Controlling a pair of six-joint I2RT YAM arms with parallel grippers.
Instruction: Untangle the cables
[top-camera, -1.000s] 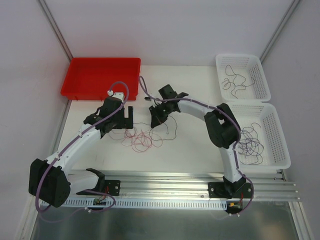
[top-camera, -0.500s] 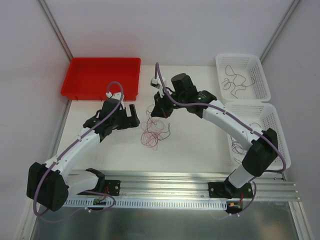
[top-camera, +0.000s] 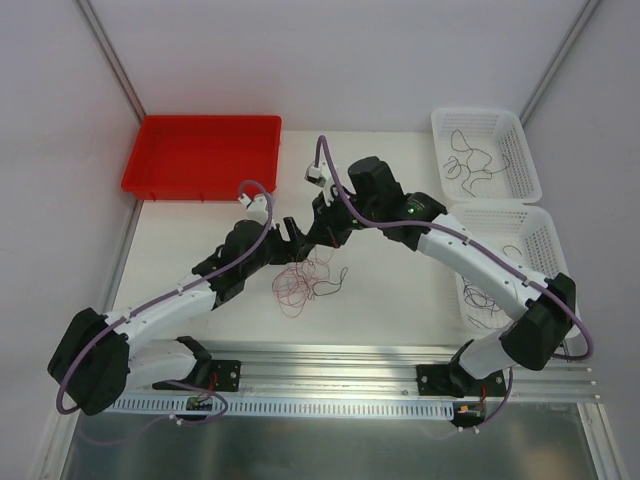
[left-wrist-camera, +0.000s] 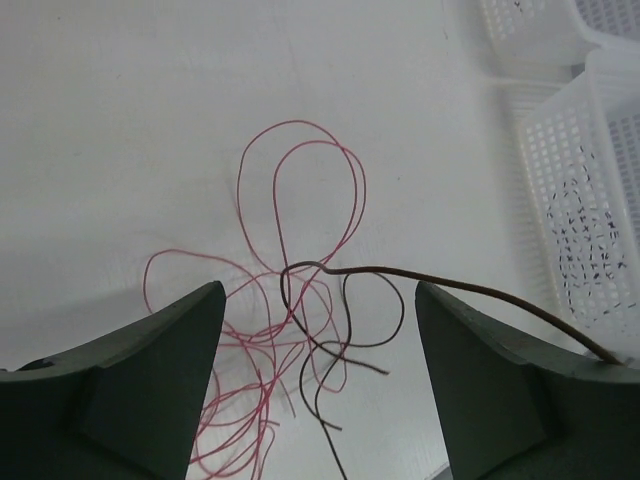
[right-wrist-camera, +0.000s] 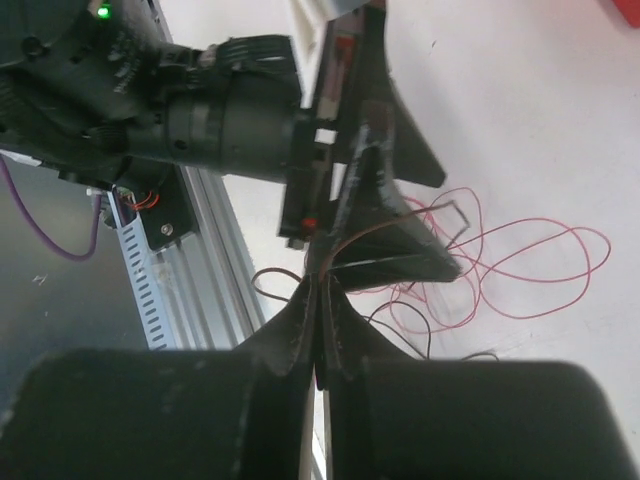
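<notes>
Cables (top-camera: 303, 278), pink and dark, lie as a loose tangle on the white surface (top-camera: 390, 295), close by the two end effectors. Left end effector (left-wrist-camera: 315, 300) stands wide, its fingers well above the tangle, and it holds nothing. Right end effector (right-wrist-camera: 318, 292) is closed and pinches one dark cable (left-wrist-camera: 440, 277), which rises from the tangle and crosses one left finger. More thin cables lie in two white baskets (top-camera: 478, 111) at the right.

White table (top-camera: 390, 310) amid pale walls (top-camera: 350, 60), aluminium rail (top-camera: 340, 365) along its near edge
</notes>
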